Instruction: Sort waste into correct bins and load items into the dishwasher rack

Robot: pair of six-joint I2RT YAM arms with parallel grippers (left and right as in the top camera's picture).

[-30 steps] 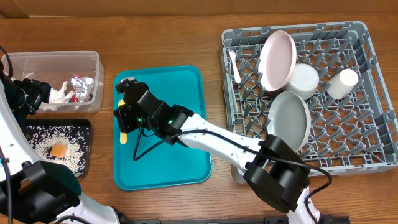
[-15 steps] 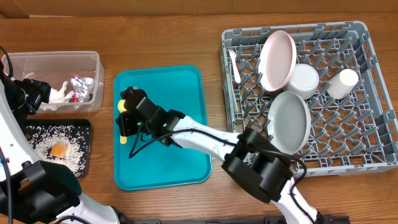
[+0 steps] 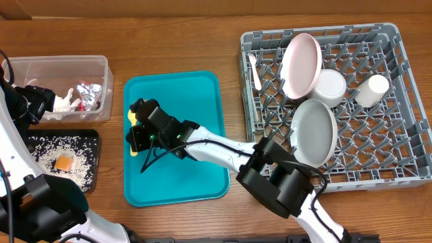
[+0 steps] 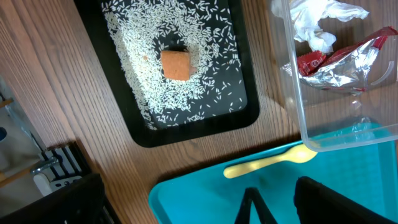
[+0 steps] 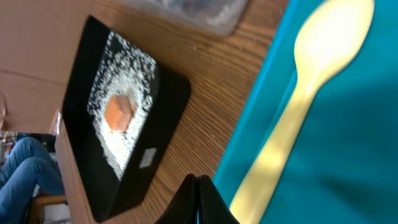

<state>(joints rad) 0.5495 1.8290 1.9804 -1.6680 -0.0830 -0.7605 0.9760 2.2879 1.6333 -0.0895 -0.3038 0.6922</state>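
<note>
Spoon [image 4: 267,163] pickup is the step in hand, judging by where the right gripper [image 5: 199,186] sits. Its jaws are pressed together with nothing between them, tips low over the teal tray [image 3: 196,135], just beside the handle end of the spoon. The spoon lies flat along that tray's left edge, bowl toward the far corner, close to the raised lip.

As I read it, closed tips cannot take a flat handle. The jaws should part first, straddle the handle across its width near the middle, and go down until the tips meet the tray floor before closing. The lip is the hazard: the outer finger has little room there and may catch on it or push the spoon sideways. Coming in slightly from the tray's inner side should help. Lift straight up (the plastic looks light and may pivot in a narrow grip) before swinging right.

The left gripper [image 4: 283,202] hangs wide apart and empty above the tabletop's left side. On the tabletop's left side are the tub [image 4: 292,93], holding napkin and foil, and the black tray [image 4: 193,129], holding rice and the orange cube. The rack [image 3: 378,177] on the tabletop's right side already holds both plates, bowl, cup and one pale utensil, so this spoon looks like the last item.
</note>
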